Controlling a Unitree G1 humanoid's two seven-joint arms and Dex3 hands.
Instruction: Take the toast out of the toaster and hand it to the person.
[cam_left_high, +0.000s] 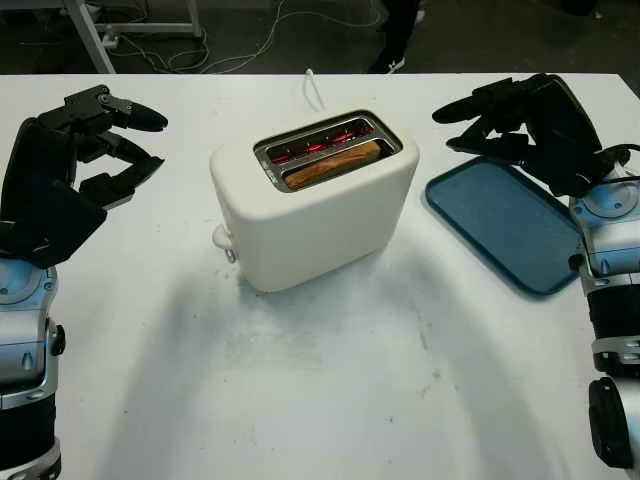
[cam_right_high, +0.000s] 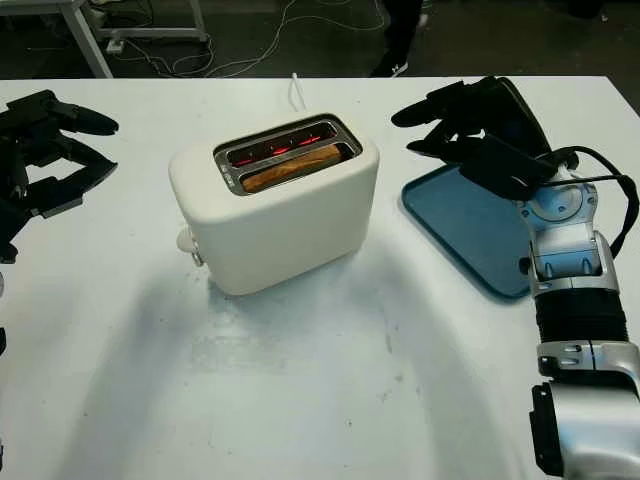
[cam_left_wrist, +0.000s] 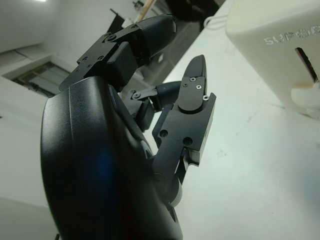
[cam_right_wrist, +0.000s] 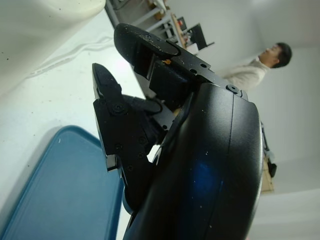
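Your white table (cam_left_high: 330, 400) carries the toaster (cam_left_high: 315, 205) at centre and a blue tray (cam_left_high: 505, 222) beside it. The toast (cam_left_high: 333, 163) sits in the near slot, long axis left-right. Both the right hand (cam_left_high: 500, 120) and left hand (cam_left_high: 110, 145) are open and empty; the right looks slightly nearer.

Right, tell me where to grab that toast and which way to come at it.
Pinch the toast by its exposed top edge, coming straight down from above. It stands upright in the near slot of the toaster, with only that edge showing. The back slot glows red, so keep the fingers clear. The right hand is probably nearer.
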